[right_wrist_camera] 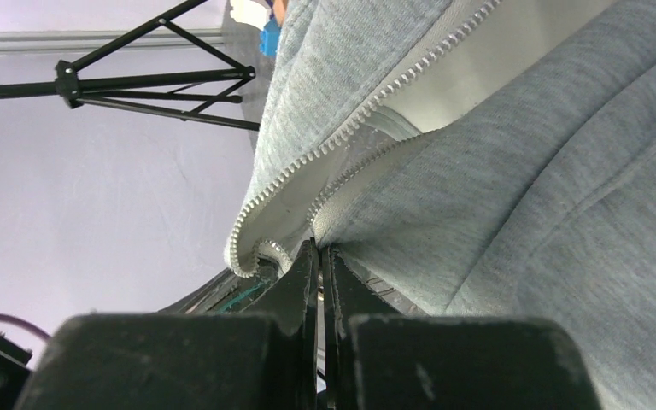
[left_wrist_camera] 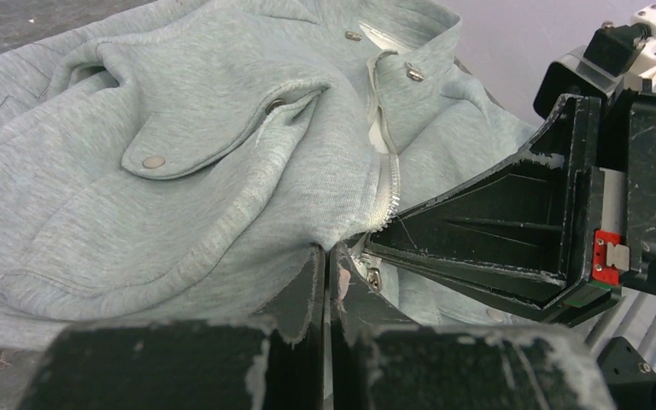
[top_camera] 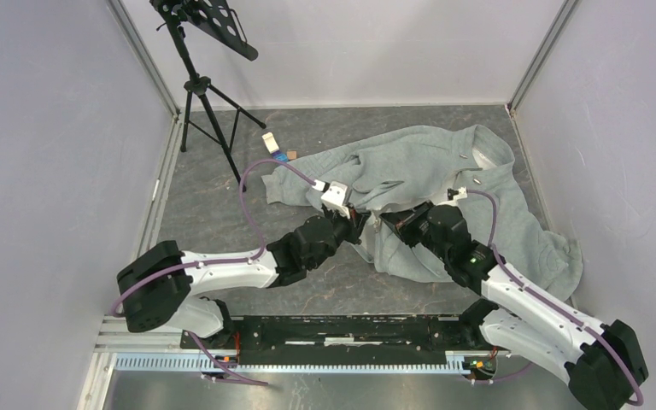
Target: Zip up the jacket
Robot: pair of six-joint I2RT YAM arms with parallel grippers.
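Sprawling jacket (top_camera: 444, 171), grey tbl (top_camera: 213, 222), lilac walls (top_camera: 51, 128)

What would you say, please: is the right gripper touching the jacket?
Touching. The right wrist view shows the right gripper shut on the jacket, fabric pinched between its fingers where the zipper edges meet.

The left arm (top_camera: 222, 272) and the right arm (top_camera: 534, 309) are built of glossy white shell links between bulky matte black joint housings. A thin purple cable (top_camera: 243, 213) loops along each. The left hand (left_wrist_camera: 325, 256) has scuffed black fingers with pale, chipped edges. The right hand (right_wrist_camera: 319, 249) matches it, and its ribbed triangular finger carries a small red tab (left_wrist_camera: 602, 248), at 3 o'clock in the left wrist view. A white block (top_camera: 335, 196) caps the left wrist.
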